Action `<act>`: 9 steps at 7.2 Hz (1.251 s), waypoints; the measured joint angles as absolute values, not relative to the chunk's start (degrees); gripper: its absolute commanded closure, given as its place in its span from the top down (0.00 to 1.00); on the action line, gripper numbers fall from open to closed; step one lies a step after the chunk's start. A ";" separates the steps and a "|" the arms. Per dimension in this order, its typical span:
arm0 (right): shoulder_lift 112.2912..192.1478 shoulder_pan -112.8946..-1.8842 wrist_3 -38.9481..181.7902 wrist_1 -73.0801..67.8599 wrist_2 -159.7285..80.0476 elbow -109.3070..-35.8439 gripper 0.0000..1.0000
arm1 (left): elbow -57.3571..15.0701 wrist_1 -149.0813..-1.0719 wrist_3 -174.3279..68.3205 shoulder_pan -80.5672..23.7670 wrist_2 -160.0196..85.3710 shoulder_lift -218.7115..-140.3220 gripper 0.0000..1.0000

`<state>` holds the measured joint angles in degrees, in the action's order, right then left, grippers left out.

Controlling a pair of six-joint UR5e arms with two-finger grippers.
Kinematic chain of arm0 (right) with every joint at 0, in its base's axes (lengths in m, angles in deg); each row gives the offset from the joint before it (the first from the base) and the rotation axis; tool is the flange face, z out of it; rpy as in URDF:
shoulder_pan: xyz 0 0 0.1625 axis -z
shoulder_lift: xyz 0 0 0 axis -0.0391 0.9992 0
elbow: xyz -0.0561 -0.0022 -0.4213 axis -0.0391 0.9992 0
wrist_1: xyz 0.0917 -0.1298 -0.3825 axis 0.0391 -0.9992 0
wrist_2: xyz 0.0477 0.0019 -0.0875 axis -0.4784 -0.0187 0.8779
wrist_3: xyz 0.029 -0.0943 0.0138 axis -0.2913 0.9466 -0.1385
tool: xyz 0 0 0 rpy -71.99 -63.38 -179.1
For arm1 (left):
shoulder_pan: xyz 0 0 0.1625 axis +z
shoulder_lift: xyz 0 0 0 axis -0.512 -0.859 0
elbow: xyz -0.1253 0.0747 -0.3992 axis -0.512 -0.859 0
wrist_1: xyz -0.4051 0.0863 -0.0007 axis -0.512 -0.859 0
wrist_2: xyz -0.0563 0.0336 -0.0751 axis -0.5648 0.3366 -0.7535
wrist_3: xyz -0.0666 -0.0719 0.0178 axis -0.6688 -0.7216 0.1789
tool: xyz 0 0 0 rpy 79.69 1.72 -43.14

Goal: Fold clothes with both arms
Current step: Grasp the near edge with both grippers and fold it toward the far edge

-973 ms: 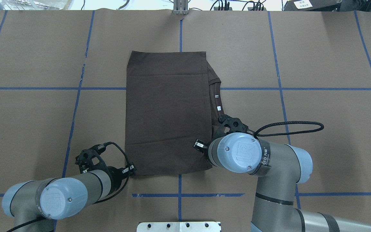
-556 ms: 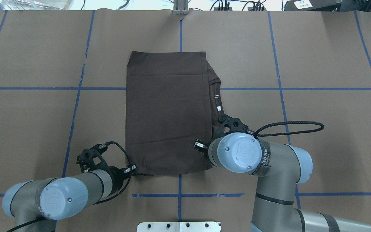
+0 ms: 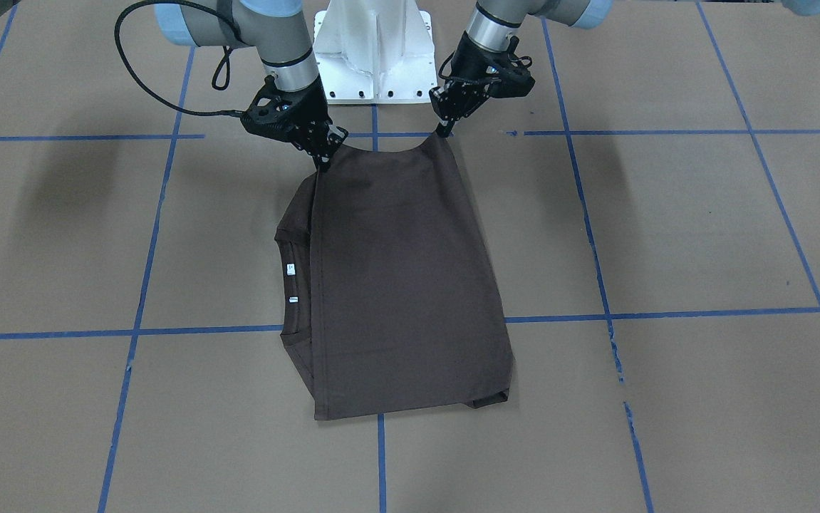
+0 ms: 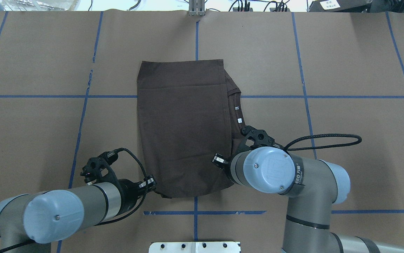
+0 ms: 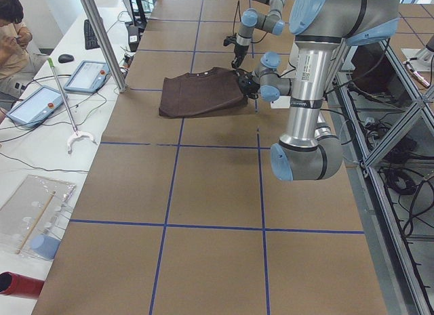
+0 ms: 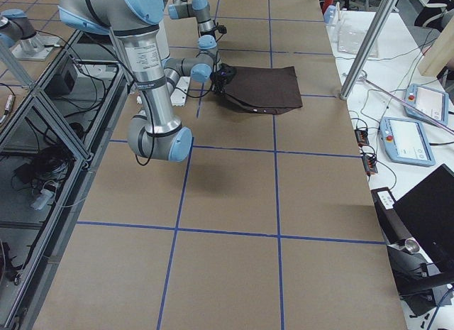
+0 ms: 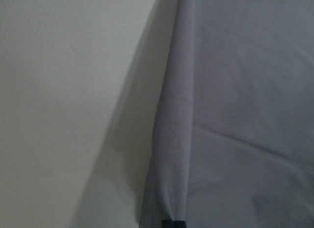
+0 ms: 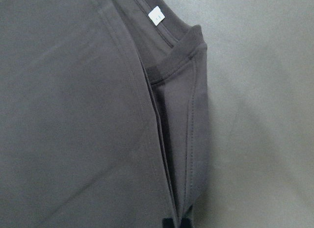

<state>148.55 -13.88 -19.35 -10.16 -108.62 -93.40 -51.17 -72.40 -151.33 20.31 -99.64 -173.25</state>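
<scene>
The dark brown-grey T-shirt [image 4: 184, 123] lies folded into a rectangle on the table, collar and white neck tags [image 4: 238, 120] at its right side. My left gripper [image 3: 444, 128] is shut on the shirt's near left corner. My right gripper [image 3: 324, 160] is shut on the near right corner. Both corners are raised off the table, and the near hem [image 3: 388, 149] sags between them. In the overhead view my left gripper [image 4: 151, 182] shows, while my right gripper's tips are hidden under the wrist. The left wrist view shows fabric [image 7: 245, 90] running into the fingertips; the right wrist view shows the collar fold [image 8: 181, 61].
The white pedestal base [image 3: 374, 50] stands just behind the grippers. Blue tape lines [image 4: 194, 212] grid the brown table. At the far edge stand a metal pole [image 5: 102, 37] and operators' tablets [image 5: 34, 101]; a person [image 5: 10, 24] sits there.
The left gripper has risen with the shirt's near left corner. The near hem has lifted and narrowed, and the shirt's far edge has slid slightly towards the robot.
</scene>
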 measured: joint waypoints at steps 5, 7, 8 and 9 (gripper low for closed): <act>150.86 -17.10 -21.70 -17.05 -111.28 -106.65 0.00 | -63.41 -54.44 -150.18 15.43 -106.21 -180.55 0.00; 143.56 -25.08 -19.45 -16.53 -116.18 -95.88 0.00 | -52.46 -55.54 -140.96 7.88 -106.43 -185.04 0.00; 140.29 -27.51 -18.44 -15.74 -116.98 -90.13 0.00 | -46.75 -58.15 -136.72 4.47 -106.47 -186.16 0.00; 137.95 -29.22 -17.40 -14.55 -117.73 -85.36 0.00 | -42.08 -61.28 -133.66 1.89 -106.51 -186.66 0.00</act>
